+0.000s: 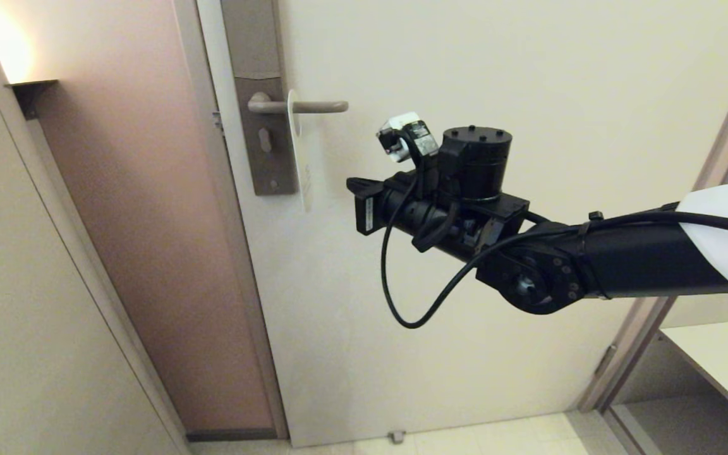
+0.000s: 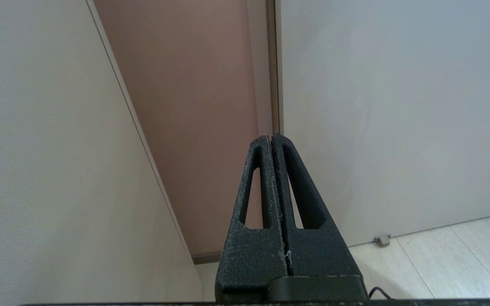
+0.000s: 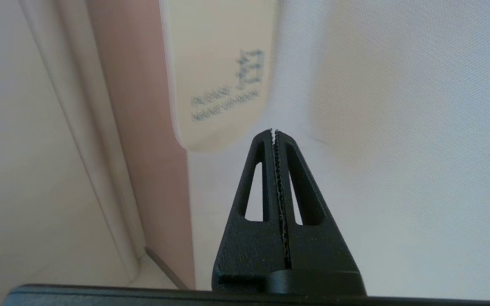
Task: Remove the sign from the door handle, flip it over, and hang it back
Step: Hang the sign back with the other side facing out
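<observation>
Sign (image 1: pixel 299 151) hangs on the door handle (image 1: pixel 304 106), white face out, edge-on in the head view. Right end effector (image 3: pixel 274 132) is pressed fully closed on nothing, tips just beside the sign's lower end, not touching. Left end effector (image 2: pixel 272 137) also closed and empty, well above the floor (image 2: pixel 449 255).

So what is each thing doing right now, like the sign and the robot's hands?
sign: hanging on the door handle, white side facing out, not gripped.
door handle: level, not pressed down.
door: slightly ajar.
right gripper: shut, empty, just short of the sign's bottom end.
left gripper: shut, empty, away from the sign.
</observation>
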You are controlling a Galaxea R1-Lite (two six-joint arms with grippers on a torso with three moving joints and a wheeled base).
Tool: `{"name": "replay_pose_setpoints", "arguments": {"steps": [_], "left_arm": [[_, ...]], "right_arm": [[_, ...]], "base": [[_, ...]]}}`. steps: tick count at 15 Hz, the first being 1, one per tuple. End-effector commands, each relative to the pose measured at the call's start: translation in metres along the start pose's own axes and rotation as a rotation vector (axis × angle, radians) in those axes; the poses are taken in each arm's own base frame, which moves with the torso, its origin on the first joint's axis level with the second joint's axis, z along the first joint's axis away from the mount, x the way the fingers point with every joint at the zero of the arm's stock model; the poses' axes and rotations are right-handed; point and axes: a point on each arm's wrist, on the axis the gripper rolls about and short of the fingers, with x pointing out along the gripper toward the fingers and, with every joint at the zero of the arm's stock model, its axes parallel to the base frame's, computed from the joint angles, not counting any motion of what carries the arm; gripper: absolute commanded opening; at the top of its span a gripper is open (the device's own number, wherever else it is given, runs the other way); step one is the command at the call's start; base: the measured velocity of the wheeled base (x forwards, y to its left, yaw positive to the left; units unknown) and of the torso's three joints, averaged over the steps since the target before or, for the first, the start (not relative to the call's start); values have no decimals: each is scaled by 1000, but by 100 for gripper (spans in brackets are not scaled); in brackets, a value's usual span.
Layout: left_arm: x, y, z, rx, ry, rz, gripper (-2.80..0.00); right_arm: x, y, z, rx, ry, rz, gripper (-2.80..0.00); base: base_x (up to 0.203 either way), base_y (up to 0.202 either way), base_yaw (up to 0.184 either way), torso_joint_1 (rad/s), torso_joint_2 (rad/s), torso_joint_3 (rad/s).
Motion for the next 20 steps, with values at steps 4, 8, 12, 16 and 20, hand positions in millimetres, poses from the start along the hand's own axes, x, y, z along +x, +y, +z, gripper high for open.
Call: {"name": "replay_pose_setpoints", "arguments": {"steps": [4,8,12,16,20], "left_arm": [[0,0,0,1,0,0,-280],[0,0,0,0,2,0,-280],[0,0,0,0,2,0,-280],[0,0,0,0,2,0,-280],[0,0,0,0,2,-1,-280]], "right_arm": [[0,0,-7,6,38,1,-280],[23,7,-16,1,48,15,-280],[51,23,-23,-12,5,-5,-280],[68,34,-29,-63,-24,0,-280],[83,40,-19,-90,-109,-28,-280]], "base": [[0,0,0,0,0,0],[0,0,0,0,0,0],[0,0,0,0,0,0],[0,0,0,0,0,0],[0,0,0,0,0,0]]}}
